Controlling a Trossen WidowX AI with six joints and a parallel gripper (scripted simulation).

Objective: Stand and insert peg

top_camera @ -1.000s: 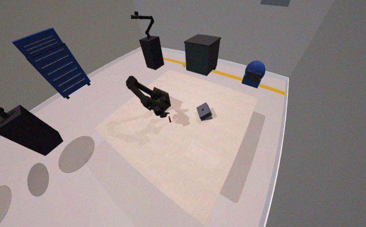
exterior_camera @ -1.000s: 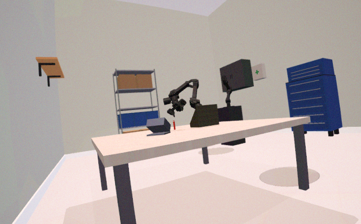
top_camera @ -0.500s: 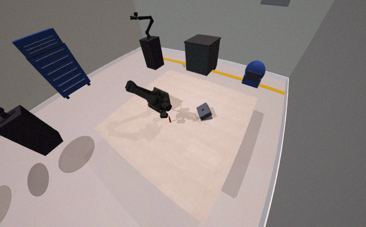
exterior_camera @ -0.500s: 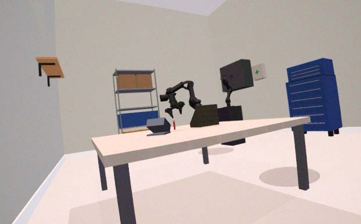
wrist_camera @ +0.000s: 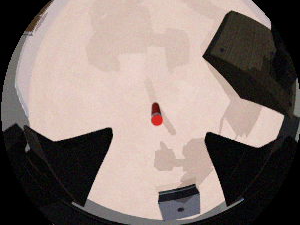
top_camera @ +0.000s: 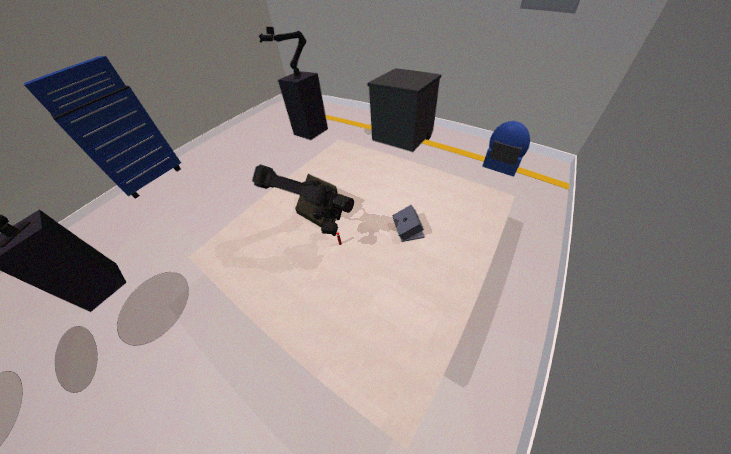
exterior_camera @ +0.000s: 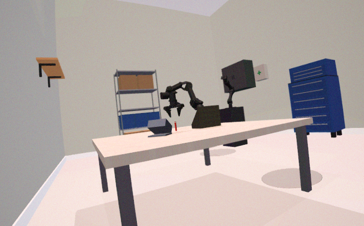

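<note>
The red peg (top_camera: 339, 239) (exterior_camera: 175, 126) (wrist_camera: 156, 119) stands upright on the table (top_camera: 356, 315) (exterior_camera: 138, 146), with its banded end up; the band shows as a thin pale ring just below the top in the wrist view. My gripper (exterior_camera: 175, 115) (wrist_camera: 161, 136) is wide open and empty, pointing down above the peg, with a gap between the fingertips and the peg's top. In the wrist view the peg shows a little beyond the line between the fingertips. The grey sloped panel (top_camera: 412, 214) (exterior_camera: 157, 123) (wrist_camera: 170, 209) stands apart from the peg. Its hole (top_camera: 404, 219) (wrist_camera: 180, 209) is empty.
The arm's dark base block (top_camera: 307, 209) (exterior_camera: 207, 117) (wrist_camera: 242, 39) stands on the table on the other side of the peg from the panel. Shadows of the arm fall on the table around the peg. Shelving (exterior_camera: 137, 91) and a blue cabinet (top_camera: 111, 132) (exterior_camera: 315, 98) stand away from the table.
</note>
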